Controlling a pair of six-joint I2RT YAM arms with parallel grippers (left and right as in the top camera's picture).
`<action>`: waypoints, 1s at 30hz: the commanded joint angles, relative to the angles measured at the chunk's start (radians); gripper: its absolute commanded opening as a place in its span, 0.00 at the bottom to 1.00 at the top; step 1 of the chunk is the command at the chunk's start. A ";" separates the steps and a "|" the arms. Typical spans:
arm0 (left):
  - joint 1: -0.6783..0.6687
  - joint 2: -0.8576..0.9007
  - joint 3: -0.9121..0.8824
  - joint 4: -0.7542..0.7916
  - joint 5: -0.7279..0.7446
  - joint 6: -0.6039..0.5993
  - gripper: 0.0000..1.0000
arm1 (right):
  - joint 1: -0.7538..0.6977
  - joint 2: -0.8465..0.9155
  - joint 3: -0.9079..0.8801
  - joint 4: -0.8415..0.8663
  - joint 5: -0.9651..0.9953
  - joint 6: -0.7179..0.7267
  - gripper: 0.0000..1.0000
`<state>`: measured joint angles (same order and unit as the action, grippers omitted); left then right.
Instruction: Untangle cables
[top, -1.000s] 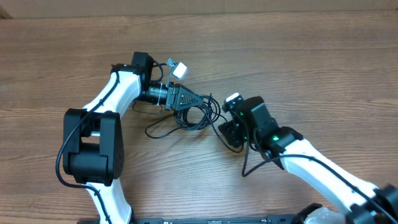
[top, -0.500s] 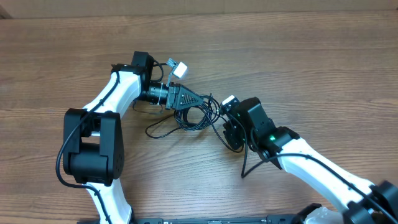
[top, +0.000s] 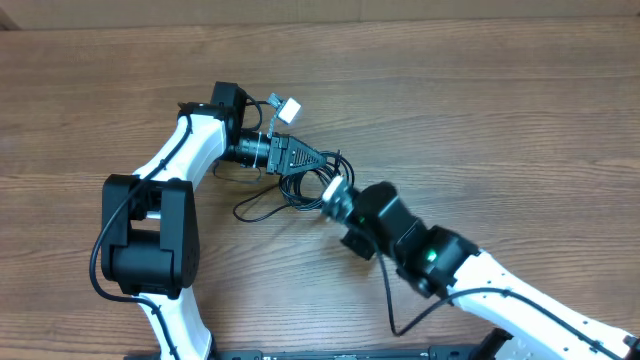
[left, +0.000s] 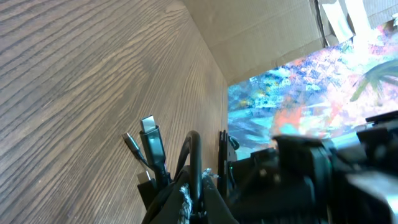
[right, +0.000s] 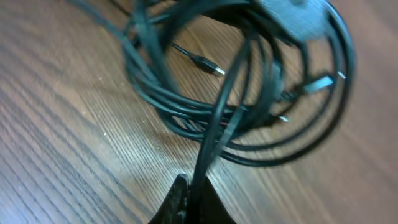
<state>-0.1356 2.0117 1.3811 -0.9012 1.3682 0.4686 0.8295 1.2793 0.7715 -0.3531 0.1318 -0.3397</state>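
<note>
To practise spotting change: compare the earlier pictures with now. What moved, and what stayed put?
The right gripper moved toward the left arm, into the cables, and shut on one of them. The left gripper stayed in place, shut on the cables.

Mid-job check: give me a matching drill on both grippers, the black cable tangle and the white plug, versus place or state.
1. left gripper
2. right gripper
3. tangle of thin black cables
4. small white plug end

A. hanging in loops above the brown wooden table
B. shut on one strand, tangle's lower right
C. hanging within the loops
D. shut at the tangle's upper edge

Pairs: 1-D, 2-B, 3-A, 4-C
</note>
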 joint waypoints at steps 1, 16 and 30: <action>0.004 0.011 0.013 0.001 0.012 -0.029 0.04 | 0.046 -0.011 0.029 0.006 0.103 -0.116 0.04; -0.012 0.011 0.013 0.032 -0.092 -0.065 0.04 | -0.112 0.055 0.135 -0.139 -0.142 0.033 0.04; -0.050 0.011 0.013 0.039 -0.059 -0.034 0.04 | -0.123 0.187 0.258 -0.387 -0.284 0.153 0.03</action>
<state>-0.1753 2.0117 1.3811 -0.8642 1.2793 0.4213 0.7071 1.3922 1.0084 -0.7368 -0.1024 -0.2302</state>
